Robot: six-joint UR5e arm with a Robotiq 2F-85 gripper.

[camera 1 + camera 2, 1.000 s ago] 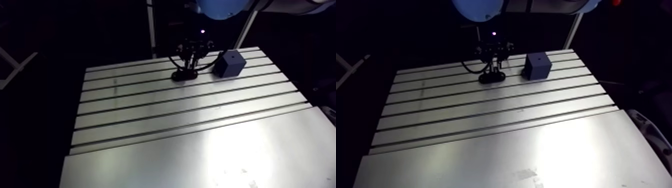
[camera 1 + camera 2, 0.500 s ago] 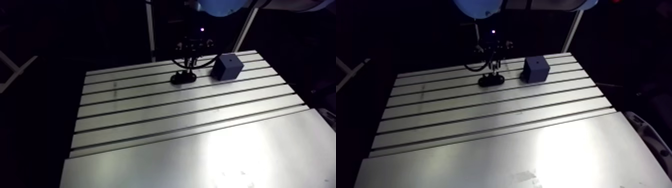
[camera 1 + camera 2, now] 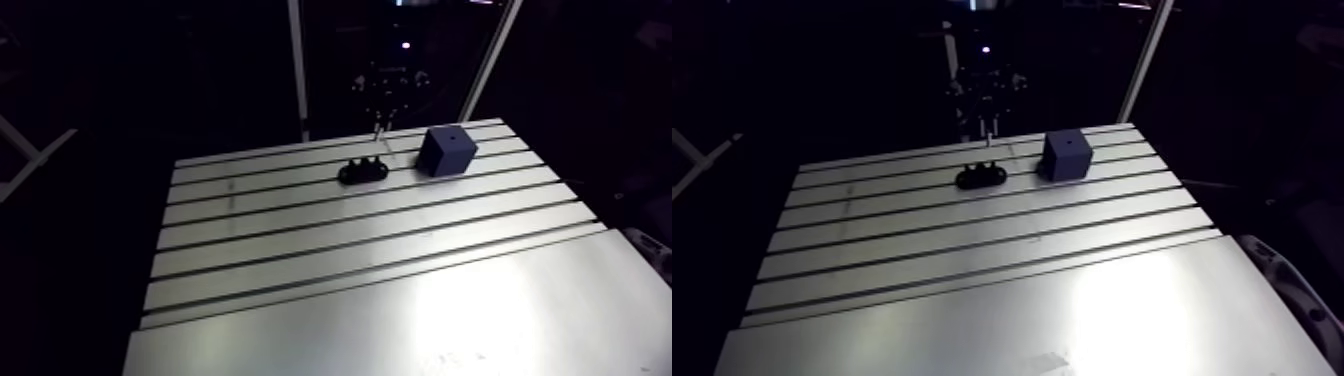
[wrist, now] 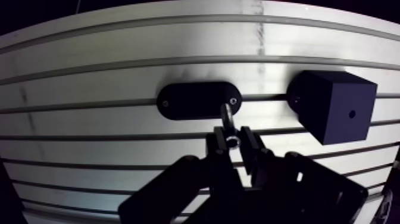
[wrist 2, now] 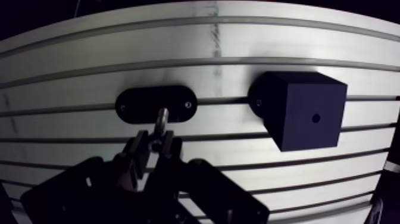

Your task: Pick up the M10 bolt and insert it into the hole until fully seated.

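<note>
Slotted aluminium table (image 3: 350, 250) carries the whole work. On it stands a dark cube block (image 4: 333, 107), and I place all other things by this cube.

The gripper (image 4: 233, 138) hangs above the table, off to one side of the cube and higher than its top face. Its two fingers stand close together, with only a narrow gap, and they are pressed on a thin metal part.

A black oval holder (image 4: 190, 100) lies flat on the table beside the cube, on the same slot line and a little apart from it.

The M10 bolt (image 4: 227, 116) is the thing between the fingers. Its shaft points down, and in the wrist view its lower end shows over the end of the holder nearer to the cube. In the arm view it hangs clear of the holder.

The hole (image 4: 352, 113) is a small dark dot in the middle of the cube's top face, and it is empty.

I judge that the pick-up is done and the carrying step is in hand. The next move calls for a sideways travel toward the cube, keeping the bolt upright, then an exact centring over the hole and a straight descent until the head sits on the cube.
</note>
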